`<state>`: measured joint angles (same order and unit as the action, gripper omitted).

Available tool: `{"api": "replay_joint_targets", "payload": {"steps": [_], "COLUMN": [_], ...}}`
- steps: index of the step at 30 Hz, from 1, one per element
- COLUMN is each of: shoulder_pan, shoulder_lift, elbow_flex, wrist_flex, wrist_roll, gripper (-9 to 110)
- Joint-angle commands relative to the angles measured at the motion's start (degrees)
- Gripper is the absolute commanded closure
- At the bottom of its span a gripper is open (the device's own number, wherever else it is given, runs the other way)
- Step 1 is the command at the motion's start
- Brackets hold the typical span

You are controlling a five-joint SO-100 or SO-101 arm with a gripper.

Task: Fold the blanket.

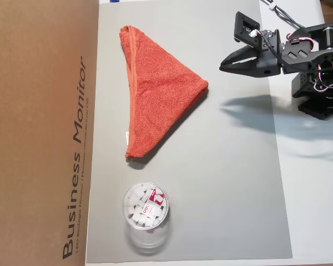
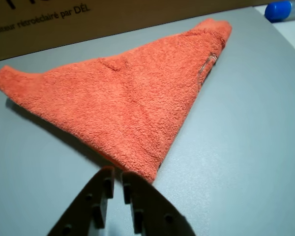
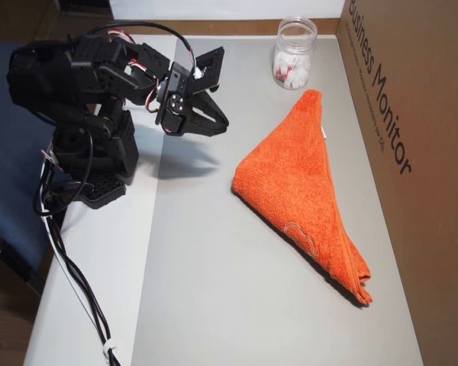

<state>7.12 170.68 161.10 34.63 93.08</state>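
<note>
On the grey mat [image 1: 222,183], the blanket [image 1: 155,88] lies folded into a flat triangle, its long hemmed edge running parallel to the cardboard box [image 1: 39,133] printed "Business Monitor" and just beside it. One blunt corner of the triangle points toward the arm. A small white tag shows on the hemmed edge in an overhead view. The gripper [image 1: 222,67] hangs above the mat, apart from the blanket's near corner; its fingers are nearly together with only a narrow gap and nothing between them. Seen from the wrist view, the gripper [image 2: 115,173] tips sit just short of the blanket [image 2: 128,103] corner, not touching it. A clear plastic jar [image 1: 146,213] holding small white pieces stands on the mat near one end of the blanket. Another overhead view shows the black arm base [image 3: 91,160] standing on the white surface [image 3: 99,267] beside the mat, cables trailing from it.
</note>
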Motion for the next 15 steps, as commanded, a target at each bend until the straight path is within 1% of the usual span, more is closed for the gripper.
{"api": "replay_joint_targets", "payload": {"steps": [1,9,15], "shoulder_pan": [0.0,0.0,0.0], "shoulder_lift": [3.9,10.9,16.0], "elbow_flex": [1.3,7.6,12.3], "wrist_flex": [0.1,0.1,0.1], "wrist_roll": [-0.2,-0.4,-3.3], "gripper": [102,102,102]}}
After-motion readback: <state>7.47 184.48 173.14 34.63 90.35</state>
